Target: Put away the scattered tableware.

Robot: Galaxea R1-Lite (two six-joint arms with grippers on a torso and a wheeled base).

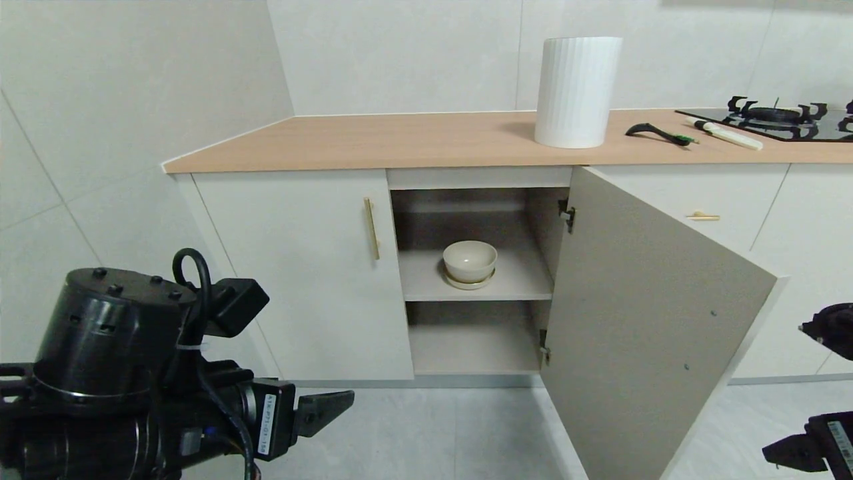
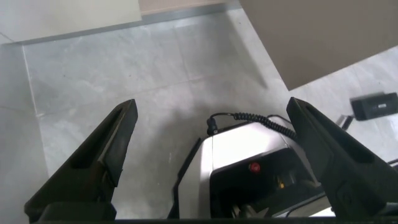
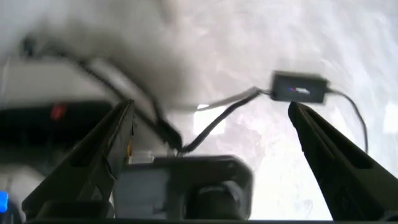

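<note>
A cream bowl (image 1: 470,260) sits on a small plate (image 1: 469,284) on the middle shelf of the open cabinet (image 1: 466,277). On the wooden countertop (image 1: 400,141) lie a black peeler with a green tip (image 1: 656,133) and a white-handled utensil (image 1: 726,135). My left gripper (image 1: 330,407) hangs low at the left, well below and in front of the cabinet. It is open over the floor with nothing between its fingers (image 2: 99,155). My right gripper (image 1: 790,453) is low at the far right, also open and empty (image 3: 211,143).
The cabinet's right door (image 1: 640,320) swings far out into the room. Its left door (image 1: 300,267) is closed. A tall white ribbed container (image 1: 576,90) stands on the counter, with a gas hob (image 1: 780,120) at the far right. A black adapter with cable (image 3: 300,87) lies on the floor.
</note>
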